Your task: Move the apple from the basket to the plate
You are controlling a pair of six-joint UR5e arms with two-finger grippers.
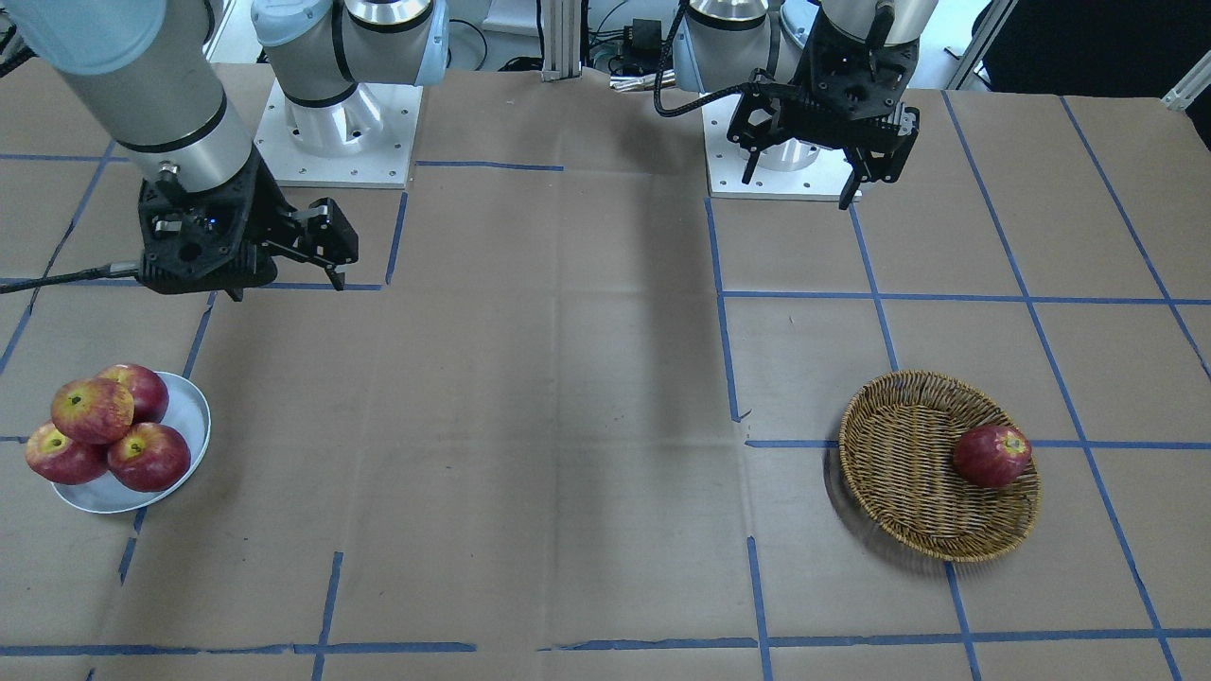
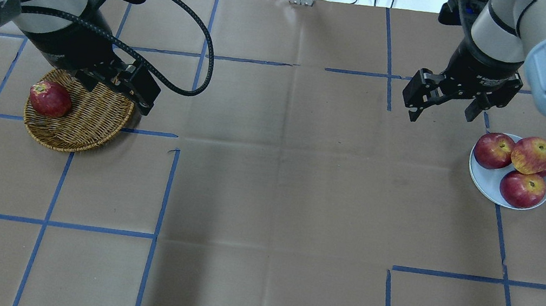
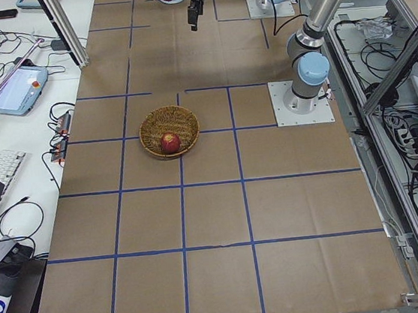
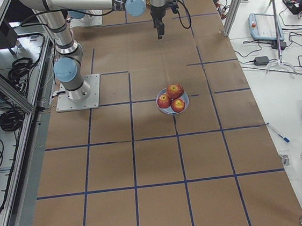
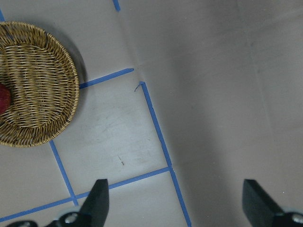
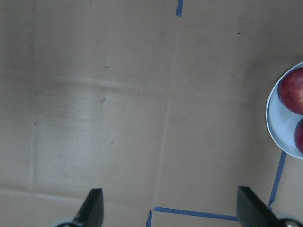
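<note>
The yellow-streaked apple [image 1: 92, 410] lies on top of three darker red apples on the white plate [image 1: 187, 416]; it also shows in the overhead view [image 2: 532, 154]. The wicker basket [image 1: 899, 525] holds one dark red apple [image 1: 991, 455]. My right gripper [image 2: 440, 116] is open and empty, hovering above the table just beside the plate [image 2: 486, 176]. My left gripper [image 1: 797, 189] is open and empty, raised above the table near the basket [image 2: 92, 119]. The left wrist view shows the basket [image 5: 42, 80] off to the side of the spread fingers.
Brown paper with blue tape lines covers the table. Both arm bases stand on white mounts at the robot's edge. A black cable loops from the left wrist over the table near the basket.
</note>
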